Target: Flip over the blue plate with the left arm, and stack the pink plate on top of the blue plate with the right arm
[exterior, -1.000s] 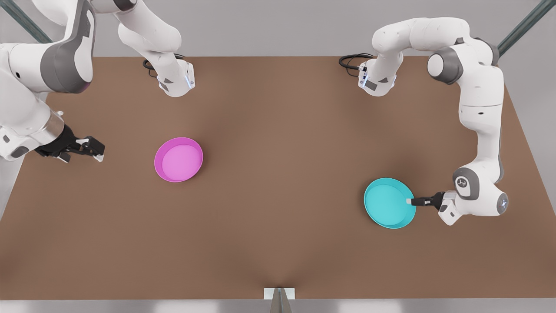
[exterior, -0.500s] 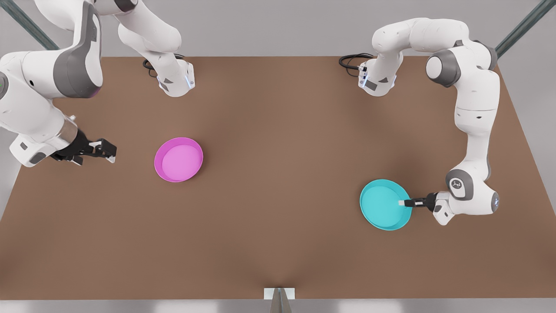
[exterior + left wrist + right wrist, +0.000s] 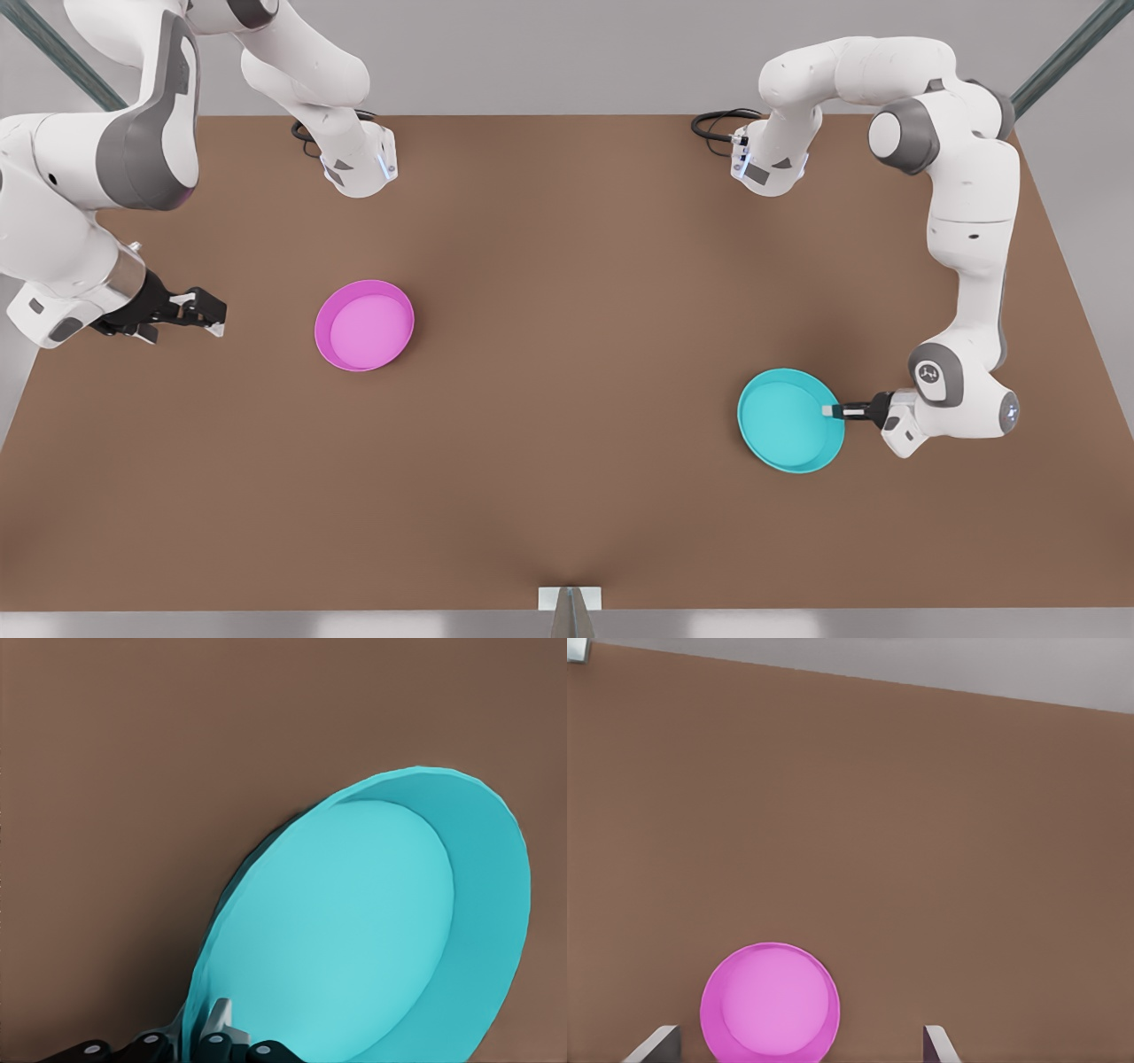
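Observation:
The blue plate (image 3: 787, 421) lies on the brown table at the front view's right, open side up, and looks slightly raised at the gripped side. My left gripper (image 3: 834, 410) is shut on its rim, reaching in from the right. In the left wrist view the blue plate (image 3: 372, 921) sits right in front of my left gripper (image 3: 205, 1041), one fingertip (image 3: 219, 1020) inside the rim. The pink plate (image 3: 364, 324) rests flat, open side up, left of centre. My right gripper (image 3: 209, 312) hovers open to its left, apart from it. The right wrist view has the pink plate (image 3: 770, 1003) between its spread fingers (image 3: 656, 1043).
Both arm bases (image 3: 359, 164) (image 3: 769, 164) stand at the table's back edge with black cables (image 3: 713, 124). A small grey bracket (image 3: 570, 601) sits at the front edge. Bare brown table (image 3: 567, 354) spreads between the two plates.
My right gripper has shifted a little toward the pink plate. My left gripper and the blue plate moved slightly to the front view's left and the wrist turned.

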